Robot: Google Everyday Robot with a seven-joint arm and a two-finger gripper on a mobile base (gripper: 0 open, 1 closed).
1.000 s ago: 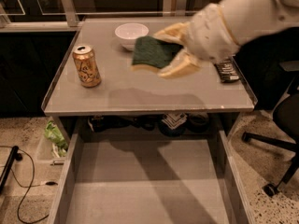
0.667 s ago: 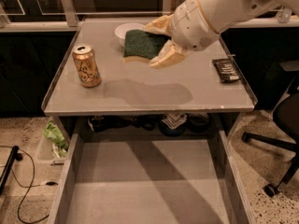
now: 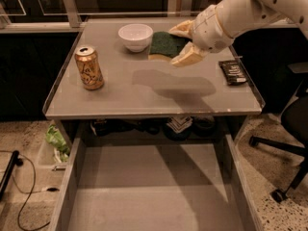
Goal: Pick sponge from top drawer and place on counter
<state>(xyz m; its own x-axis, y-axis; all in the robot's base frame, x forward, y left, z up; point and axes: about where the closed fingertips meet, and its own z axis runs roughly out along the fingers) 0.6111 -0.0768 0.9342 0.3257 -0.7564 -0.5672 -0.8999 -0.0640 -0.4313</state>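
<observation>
While the top drawer (image 3: 149, 196) sits pulled open below, the gripper (image 3: 176, 45) hangs over the back right of the counter (image 3: 144, 95). Its two fingers are clamped on the sponge (image 3: 163, 43), green face up. The sponge is held just beside the white bowl (image 3: 135, 36), with its shadow on the counter. A gold soda can (image 3: 89, 67) stands at left and a black packet (image 3: 233, 72) lies at right.

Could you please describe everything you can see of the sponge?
The sponge is a small rectangle, dark green scouring face up, pale yellow foam showing along its near edge. It sits roughly level over the back of the counter, close beside the bowl. The claw grips its right end between both fingers. It is held clear of the counter.
</observation>
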